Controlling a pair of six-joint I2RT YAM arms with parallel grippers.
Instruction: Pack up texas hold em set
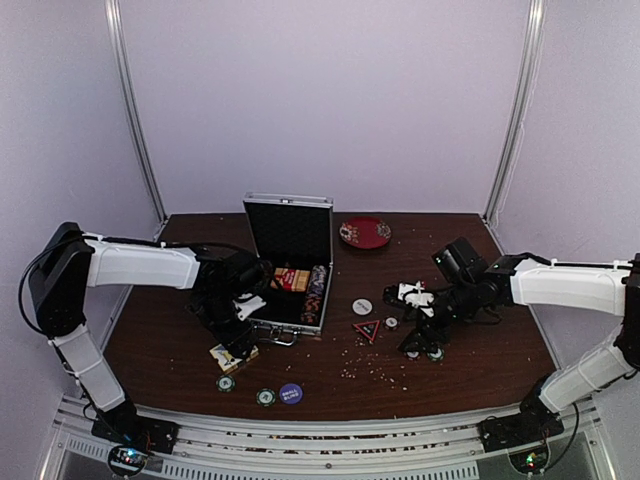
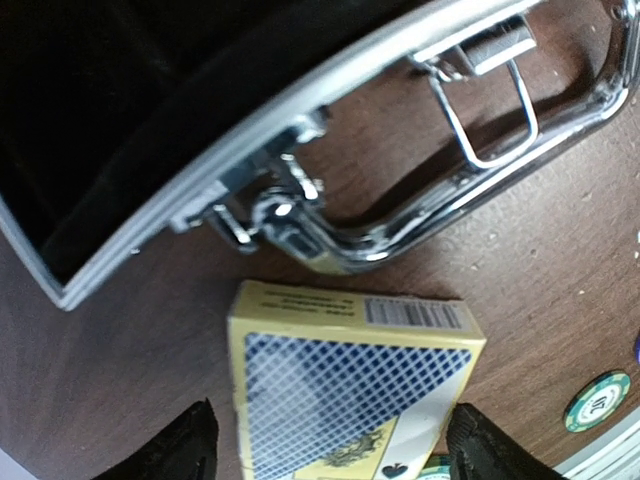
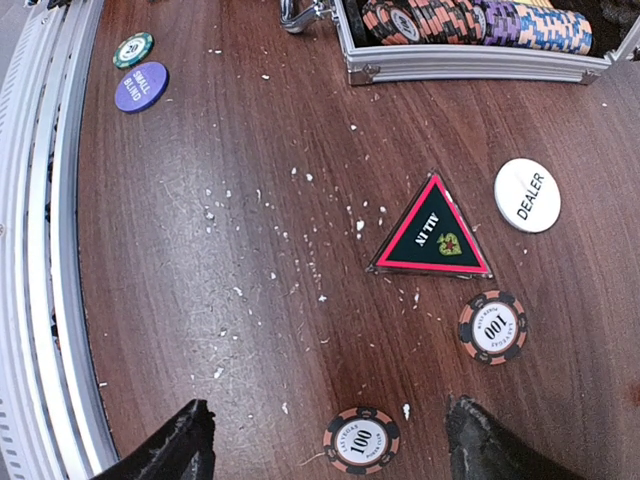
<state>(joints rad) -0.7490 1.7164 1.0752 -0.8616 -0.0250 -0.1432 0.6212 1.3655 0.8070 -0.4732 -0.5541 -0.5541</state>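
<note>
The silver case (image 1: pixel 290 262) stands open at table centre with chips and a red card deck (image 1: pixel 291 279) inside; its rim and handle show in the left wrist view (image 2: pixel 250 130). My left gripper (image 1: pixel 234 350) is open, its fingers (image 2: pixel 185 450) on either side of a blue-and-yellow card deck (image 2: pixel 340 390) lying in front of the case. My right gripper (image 1: pixel 424 350) is open and empty above an orange 100 chip (image 3: pixel 361 440). A second 100 chip (image 3: pixel 492 327), a triangular ALL IN marker (image 3: pixel 432 232) and a white DEALER button (image 3: pixel 527 195) lie nearby.
A red round plate (image 1: pixel 365 232) sits at the back. A green chip (image 3: pixel 132 49) and a purple SMALL BLIND button (image 3: pixel 141 86) lie near the front rail. Another green chip (image 2: pixel 596 400) lies by the deck. White crumbs are scattered on the wood.
</note>
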